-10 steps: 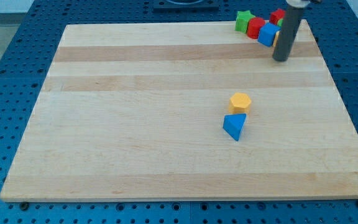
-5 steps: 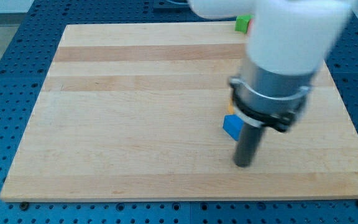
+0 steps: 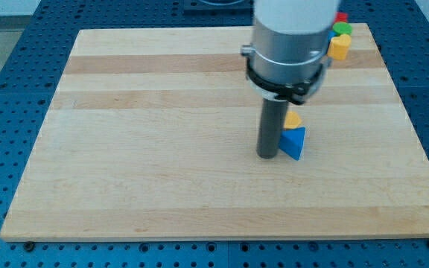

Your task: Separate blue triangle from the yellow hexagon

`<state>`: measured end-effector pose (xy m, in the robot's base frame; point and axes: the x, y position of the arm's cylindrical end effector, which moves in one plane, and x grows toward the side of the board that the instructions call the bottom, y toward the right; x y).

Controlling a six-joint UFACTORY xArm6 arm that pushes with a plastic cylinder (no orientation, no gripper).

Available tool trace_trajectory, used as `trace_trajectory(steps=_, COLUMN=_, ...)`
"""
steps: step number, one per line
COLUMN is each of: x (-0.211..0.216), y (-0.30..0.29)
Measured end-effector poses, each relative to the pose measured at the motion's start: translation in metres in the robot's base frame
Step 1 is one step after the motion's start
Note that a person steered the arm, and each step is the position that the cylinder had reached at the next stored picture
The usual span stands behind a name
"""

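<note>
The blue triangle (image 3: pixel 294 143) lies on the wooden board (image 3: pixel 147 141), right of centre. The yellow hexagon (image 3: pixel 293 119) sits just above it, touching or nearly touching, partly hidden, mainly by the triangle. My tip (image 3: pixel 267 155) rests on the board against the blue triangle's left side, slightly below the hexagon's level.
At the board's top right corner stand a yellow block (image 3: pixel 339 47), a green block (image 3: pixel 341 30) and a red block (image 3: pixel 340 16). The arm's wide grey body (image 3: pixel 286 45) hides the other blocks of that group.
My tip moved from the top right corner down below the blue triangle, then up and left to the triangle's left side. The blue triangle shifted right.
</note>
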<state>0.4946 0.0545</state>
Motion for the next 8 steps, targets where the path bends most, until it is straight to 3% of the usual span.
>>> trace_trajectory(steps=1, x=-0.01, y=0.023)
trace_trajectory(steps=2, x=0.006, y=0.057)
trace_trajectory(steps=3, x=0.032, y=0.055)
trace_trajectory(steps=4, x=0.026, y=0.06)
trace_trajectory(steps=6, x=-0.033, y=0.073)
trace_trajectory(steps=7, x=-0.027, y=0.071)
trace_trajectory(steps=8, x=0.02, y=0.069)
